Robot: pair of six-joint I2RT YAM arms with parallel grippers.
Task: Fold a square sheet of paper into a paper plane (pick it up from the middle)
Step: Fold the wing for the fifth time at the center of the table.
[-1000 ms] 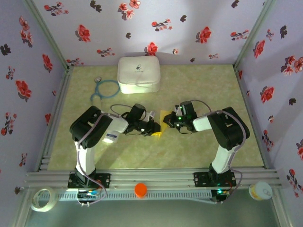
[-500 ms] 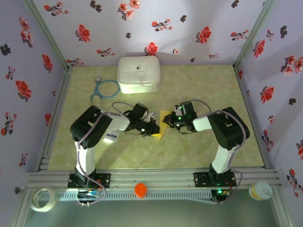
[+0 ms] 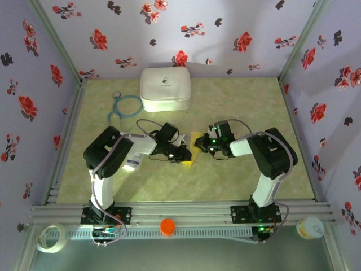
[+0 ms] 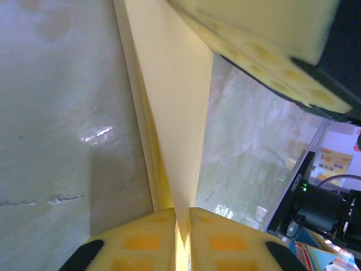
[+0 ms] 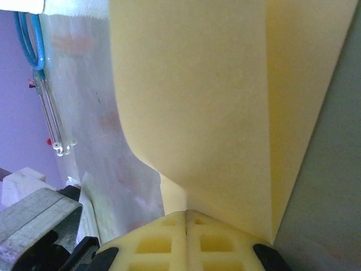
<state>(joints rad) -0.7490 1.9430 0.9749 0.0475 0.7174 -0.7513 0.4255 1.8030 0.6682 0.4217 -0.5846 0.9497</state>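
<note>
Both arms reach forward from their bases and bend inward at the elbow, so the two wrists meet low over the middle of the bench [image 3: 242, 113]. The left gripper [image 3: 181, 154] and the right gripper [image 3: 201, 144] face each other from either side of the yellow sheet of paper [image 3: 194, 137]. The sheet lies partly folded between them at the bench's centre. In the left wrist view, the left gripper [image 4: 181, 226] has its foam pads pressed together on a long creased flap of the paper [image 4: 175, 84]. In the right wrist view, the right gripper [image 5: 186, 226] is likewise clamped on the paper [image 5: 214, 84], which curves up from the seam between its pads. The bench top is pale green and marbled, enclosed by lilac walls [image 3: 34, 62] printed with red flowers. A white rounded case [image 3: 164, 89] stands at the back, well clear of the arms, with a blue looped tube [image 3: 125, 105] just left of it. On the front rail sit a tape roll [image 3: 49, 237], a small tub [image 3: 310, 227] and an orange cap [image 3: 167, 226].
</note>
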